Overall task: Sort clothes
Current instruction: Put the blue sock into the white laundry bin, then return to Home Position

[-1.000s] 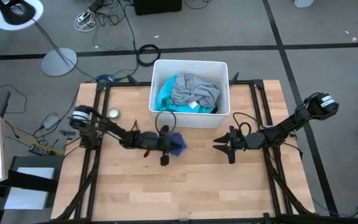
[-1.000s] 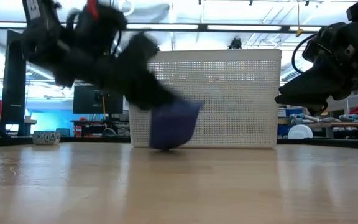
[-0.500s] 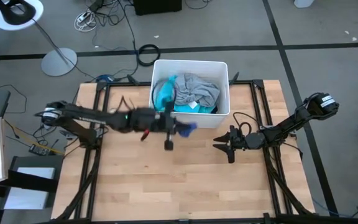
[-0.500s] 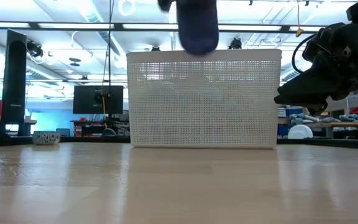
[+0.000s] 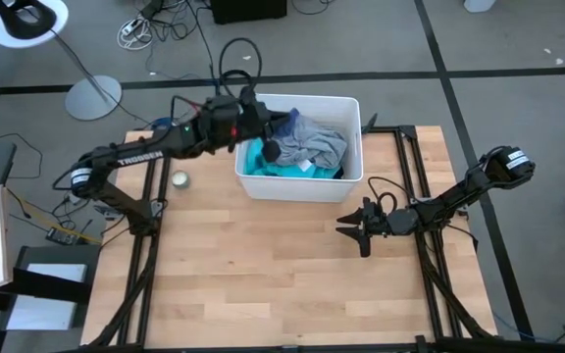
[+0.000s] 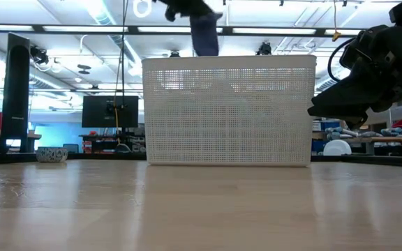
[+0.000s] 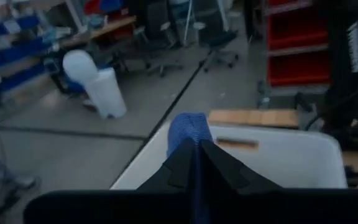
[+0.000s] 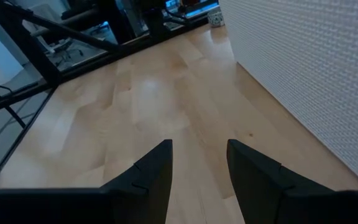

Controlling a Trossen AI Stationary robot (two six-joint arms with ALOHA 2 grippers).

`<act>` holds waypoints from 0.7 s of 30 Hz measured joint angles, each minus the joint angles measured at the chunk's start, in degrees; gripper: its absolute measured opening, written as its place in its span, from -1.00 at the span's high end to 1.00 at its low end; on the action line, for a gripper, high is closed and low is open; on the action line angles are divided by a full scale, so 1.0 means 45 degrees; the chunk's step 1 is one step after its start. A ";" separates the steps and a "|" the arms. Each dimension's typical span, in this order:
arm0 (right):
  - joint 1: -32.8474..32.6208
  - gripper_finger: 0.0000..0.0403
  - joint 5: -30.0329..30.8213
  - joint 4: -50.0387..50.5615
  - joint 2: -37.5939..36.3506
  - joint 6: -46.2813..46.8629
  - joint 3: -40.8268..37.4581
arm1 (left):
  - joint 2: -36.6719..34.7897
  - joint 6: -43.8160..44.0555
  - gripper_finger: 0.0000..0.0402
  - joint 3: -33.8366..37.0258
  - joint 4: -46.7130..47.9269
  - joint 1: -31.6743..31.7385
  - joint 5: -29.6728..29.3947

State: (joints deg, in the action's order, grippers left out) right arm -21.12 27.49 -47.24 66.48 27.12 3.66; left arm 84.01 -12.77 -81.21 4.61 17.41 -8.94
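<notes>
My left gripper (image 5: 271, 133) is over the left part of the white bin (image 5: 349, 106) and is shut on a blue sock (image 5: 284, 125). In the low view the sock (image 6: 204, 33) hangs just above the bin's rim (image 6: 229, 58). A grey shirt (image 5: 312, 140) lies on a turquoise garment (image 5: 260, 159) inside the bin. My right gripper (image 5: 353, 228) is open and empty, low over the table to the right of the bin's near side. My left gripper pinches the blue sock between its two fingers (image 7: 219, 167). One end of the sock (image 7: 187, 129) sticks out past the fingertips. The arm reaches in from the table's left. The sock hangs below the gripper (image 6: 187, 8), lifted clear of the table and above the bin's rim.
A small round tin (image 5: 179, 179) stands on the table left of the bin. The bin's perforated wall (image 8: 316, 74) is close beside my right gripper. Bare wooden tabletop (image 5: 282, 284) stretches from the bin to the near edge.
My left gripper has risen from the table in front of the bin, carrying the blue sock up and toward the far edge. It is now over the bin's left part. The sock has been lifted clear of the table and hangs above the rim.
</notes>
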 joint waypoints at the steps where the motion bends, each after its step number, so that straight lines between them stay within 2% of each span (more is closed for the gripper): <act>1: 0.0000 0.24 0.0012 0.0012 0.0000 -0.0060 0.0000 | 0.0000 0.0114 0.81 0.0000 0.0255 0.0149 0.0061; 4: 0.0000 0.24 0.0039 0.0040 0.0000 -0.0070 0.0000 | 0.0010 0.0313 0.72 0.0005 0.0898 0.0413 0.0628; 13: 0.0000 0.24 0.0039 0.0043 0.0000 -0.0080 0.0000 | -0.0035 0.0261 0.45 0.0005 0.1125 0.0448 0.0707; 17: 0.0000 0.24 -0.0014 0.0037 0.0000 -0.0051 0.0000 | -0.0396 0.1174 0.42 0.0005 0.1293 0.0368 0.0715; 21: 0.0000 0.24 -0.0063 0.0034 -0.0002 -0.0058 0.0000 | -0.1405 0.1966 0.42 0.0005 0.1785 0.0148 0.0717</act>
State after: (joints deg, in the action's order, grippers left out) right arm -21.12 27.20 -47.09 66.47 26.86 3.66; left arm 77.69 -3.92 -81.19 12.64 18.07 -5.72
